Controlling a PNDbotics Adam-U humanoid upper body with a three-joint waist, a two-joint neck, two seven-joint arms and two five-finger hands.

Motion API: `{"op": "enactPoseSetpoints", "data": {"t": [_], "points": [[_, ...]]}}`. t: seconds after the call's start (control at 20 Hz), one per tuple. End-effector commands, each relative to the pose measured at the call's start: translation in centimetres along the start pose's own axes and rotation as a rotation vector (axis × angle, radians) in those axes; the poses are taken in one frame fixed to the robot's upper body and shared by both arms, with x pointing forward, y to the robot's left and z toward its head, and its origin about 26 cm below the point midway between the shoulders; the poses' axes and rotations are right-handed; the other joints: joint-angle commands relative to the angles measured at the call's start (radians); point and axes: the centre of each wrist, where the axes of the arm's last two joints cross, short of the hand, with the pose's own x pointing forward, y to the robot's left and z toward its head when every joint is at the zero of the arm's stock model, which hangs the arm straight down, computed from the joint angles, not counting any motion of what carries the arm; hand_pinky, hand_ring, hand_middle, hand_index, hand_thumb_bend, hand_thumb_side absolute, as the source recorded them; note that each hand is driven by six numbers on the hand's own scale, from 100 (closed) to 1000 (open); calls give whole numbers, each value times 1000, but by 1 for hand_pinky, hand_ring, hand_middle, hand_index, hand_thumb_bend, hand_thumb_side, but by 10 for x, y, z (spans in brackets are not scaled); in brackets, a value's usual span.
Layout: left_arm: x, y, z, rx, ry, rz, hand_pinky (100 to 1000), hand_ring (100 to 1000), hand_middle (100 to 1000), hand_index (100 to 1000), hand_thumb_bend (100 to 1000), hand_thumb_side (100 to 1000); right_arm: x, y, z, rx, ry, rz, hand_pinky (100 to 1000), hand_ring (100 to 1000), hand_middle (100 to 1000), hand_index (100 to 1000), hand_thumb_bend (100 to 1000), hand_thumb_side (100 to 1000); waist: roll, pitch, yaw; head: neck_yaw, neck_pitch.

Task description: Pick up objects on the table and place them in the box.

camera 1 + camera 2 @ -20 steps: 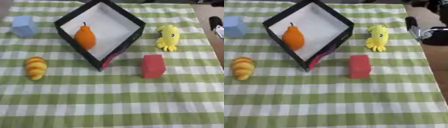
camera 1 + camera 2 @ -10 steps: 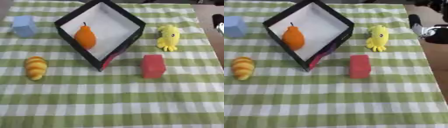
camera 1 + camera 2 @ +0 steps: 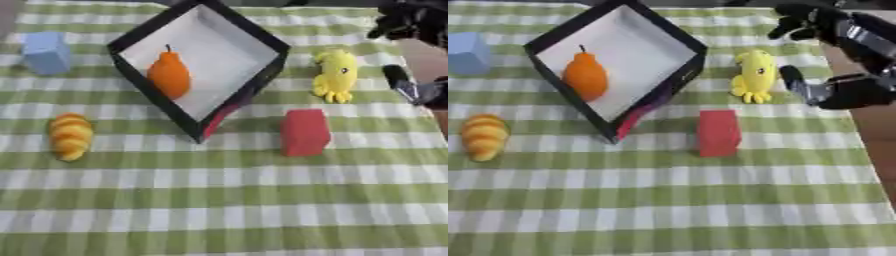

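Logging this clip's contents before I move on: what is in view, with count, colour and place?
box: 1, black outside and white inside, far centre, open
pear: 1, orange, inside the box
block: 1, light blue, far left
croissant toy: 1, yellow-orange striped, left
cube: 1, red, right of the box's near corner
plush toy: 1, yellow, right of the box
tablecloth: 1, green and white checked
right hand: 1, black, far right, beside the plush toy, holding nothing

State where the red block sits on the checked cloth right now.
The red block stands right of centre on the green checked cloth, just off the near corner of the black box and nearer the camera than the yellow toy.
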Motion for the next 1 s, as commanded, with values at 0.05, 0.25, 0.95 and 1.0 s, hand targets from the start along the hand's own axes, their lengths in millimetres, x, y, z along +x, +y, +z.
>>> {"op": "enactPoseSetpoints", "data": {"t": [0.05,0.25,0.95,1.0], "points": [[10,0,-5,-8,-39,-1,696,703,740,714,399,612,8,-4,-2,62,13,68,921,984,796,1000,100,116,9,-28,1,-8,-13],[10,-1,-5,-13,-35,1,696,702,739,714,400,613,9,1,-6,116,22,93,926,987,803,1000,106,148,9,-28,2,-13,-14],[9,-3,-4,-23,-30,6,695,702,738,713,401,614,14,14,-18,231,92,127,935,992,813,1000,196,361,5,-26,7,-30,-10],[9,-3,-4,-24,-29,6,695,702,738,713,401,615,15,14,-19,236,93,125,936,994,815,1000,202,362,5,-26,7,-31,-10]]}}
